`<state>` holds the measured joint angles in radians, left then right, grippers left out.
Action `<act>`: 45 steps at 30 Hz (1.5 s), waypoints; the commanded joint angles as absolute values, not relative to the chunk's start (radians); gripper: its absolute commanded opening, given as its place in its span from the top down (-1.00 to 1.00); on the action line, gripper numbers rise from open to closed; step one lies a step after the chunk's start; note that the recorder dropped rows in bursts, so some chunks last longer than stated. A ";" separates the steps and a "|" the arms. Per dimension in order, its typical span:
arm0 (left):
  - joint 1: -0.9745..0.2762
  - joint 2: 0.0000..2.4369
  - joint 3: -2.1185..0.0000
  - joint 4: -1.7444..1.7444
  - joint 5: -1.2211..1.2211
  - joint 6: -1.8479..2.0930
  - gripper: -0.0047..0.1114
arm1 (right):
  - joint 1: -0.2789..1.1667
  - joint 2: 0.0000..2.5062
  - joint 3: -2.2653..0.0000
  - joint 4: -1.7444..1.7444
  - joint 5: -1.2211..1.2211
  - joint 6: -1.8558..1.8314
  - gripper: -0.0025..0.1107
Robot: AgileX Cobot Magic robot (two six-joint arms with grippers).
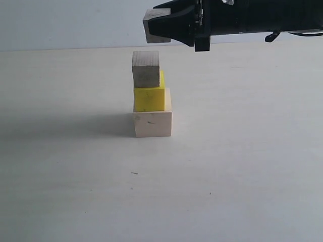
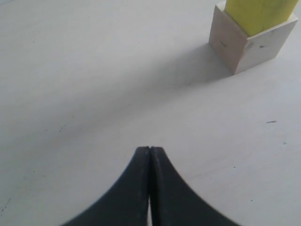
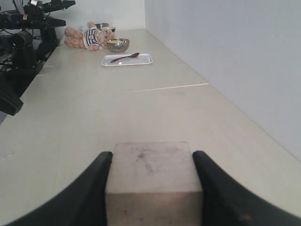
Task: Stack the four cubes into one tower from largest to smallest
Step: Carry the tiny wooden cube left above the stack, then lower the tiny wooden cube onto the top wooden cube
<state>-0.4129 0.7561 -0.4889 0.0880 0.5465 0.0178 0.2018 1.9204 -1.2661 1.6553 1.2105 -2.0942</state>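
Note:
Three cubes stand as one column on the table: the large pale wood cube (image 1: pixel 152 124) at the bottom, the yellow cube (image 1: pixel 149 98) on it, and the grainy wood cube (image 1: pixel 146 68) on top. My right gripper (image 1: pixel 153 25) hangs above and slightly right of the column, shut on the tiny pale wood cube (image 1: pixel 156 26). In the right wrist view the tiny cube (image 3: pixel 153 181) fills the gap between the black fingers of the right gripper (image 3: pixel 151 156). My left gripper (image 2: pixel 150 150) is shut on nothing, well above the table, some way from the large cube (image 2: pixel 244 47) and yellow cube (image 2: pixel 258 14).
Far along the table, the right wrist view shows a white tray (image 3: pixel 141 60) with a dark spoon (image 3: pixel 125 57), a bowl (image 3: pixel 117 44) and a teddy bear (image 3: pixel 87 36). Black equipment (image 3: pixel 21 42) stands on one side and a pale wall (image 3: pixel 225 56) on the other.

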 commanded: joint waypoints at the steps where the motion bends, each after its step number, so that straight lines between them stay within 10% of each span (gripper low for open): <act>1: -0.420 0.752 -0.484 0.097 0.530 0.023 0.92 | 0.204 1.943 -1.275 1.701 1.221 -2.118 0.96; 45: -0.420 0.752 -0.478 0.114 0.504 0.026 0.92 | 0.256 2.031 -1.354 1.639 1.221 -2.118 0.96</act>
<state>-0.4129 0.7561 -0.4816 0.1090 0.5179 0.0253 0.2566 2.0253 -1.3469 1.6224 1.2105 -2.0942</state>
